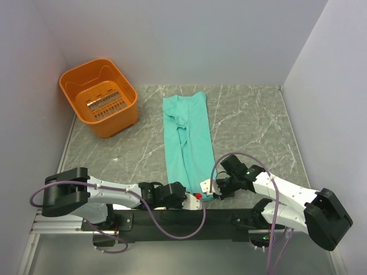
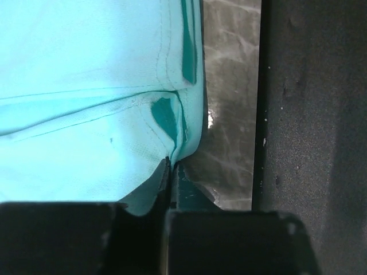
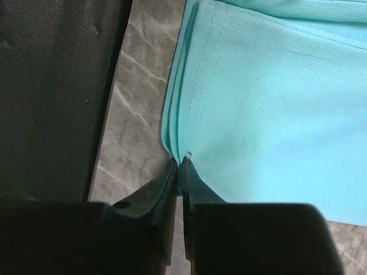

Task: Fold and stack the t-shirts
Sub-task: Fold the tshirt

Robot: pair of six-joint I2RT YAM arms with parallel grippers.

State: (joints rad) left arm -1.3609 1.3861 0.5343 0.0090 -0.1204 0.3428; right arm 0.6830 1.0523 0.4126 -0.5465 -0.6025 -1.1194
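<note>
Basket: an orange basket (image 1: 98,97) stood in the upper left of the top view, upright on the table (image 1: 252,120), apart from the shirt and to its left.
Left arm: the left arm (image 1: 97,195) lay low along the lower left of the top view, reaching right toward the centre.
Left claw: the left claw (image 2: 171,167) was clenched on the shirt's near corner; in the left wrist view the 2 fingers met at the lower centre with a fold of teal cloth pinched between them.
Shirt: 1 teal shirt (image 1: 186,134) lay flat at the centre of the top view, folded into a long narrow strip running from the upper centre down to the claws. Its layered edge showed in both wrist views.
Right claw: the right claw (image 3: 179,169) was clenched on the shirt's other near corner; in the right wrist view the stacked hems ran down into the closed tips.
Right arm: the right arm (image 1: 287,197) came in from the lower right of the top view, bent toward the centre.
Rail: a black rail (image 1: 172,218) crossed the bottom of the top view, just below both claws.
</note>
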